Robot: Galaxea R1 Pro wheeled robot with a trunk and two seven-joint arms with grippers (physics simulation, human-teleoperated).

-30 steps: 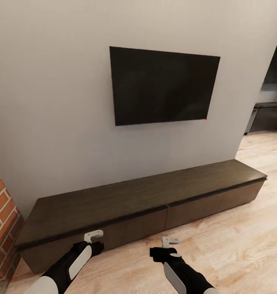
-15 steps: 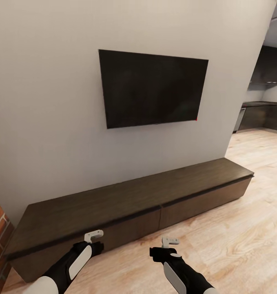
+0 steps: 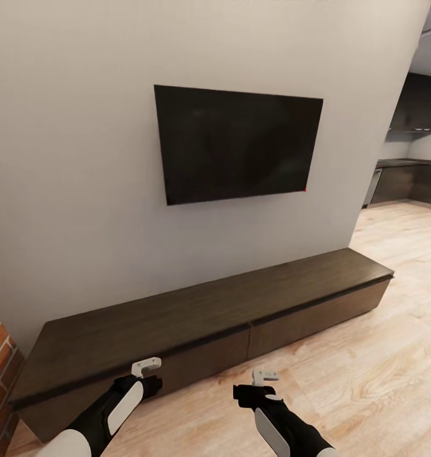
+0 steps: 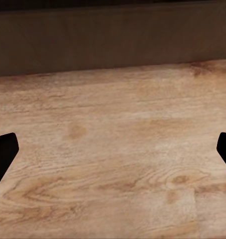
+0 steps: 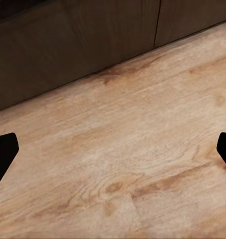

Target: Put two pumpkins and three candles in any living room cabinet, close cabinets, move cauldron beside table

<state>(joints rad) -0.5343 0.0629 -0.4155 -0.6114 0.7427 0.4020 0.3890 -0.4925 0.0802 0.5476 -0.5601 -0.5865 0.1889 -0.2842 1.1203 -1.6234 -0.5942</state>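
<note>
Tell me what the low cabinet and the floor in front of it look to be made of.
The cabinet looks like dark-brown wood or veneer with a matte finish: faint grain lines run along its top and drawer fronts. The floor looks like light wood planks or laminate with a slight sheen: bold grain and knot patterns show in the wrist views. Being a render, neither is certain.

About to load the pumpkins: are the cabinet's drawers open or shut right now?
Shut. In the head view both drawer fronts of the cabinet sit flush under its top, with only a thin seam between them and no pale inside showing.

Soft even daylight, faint shadows, slightly blurry renders.
</note>
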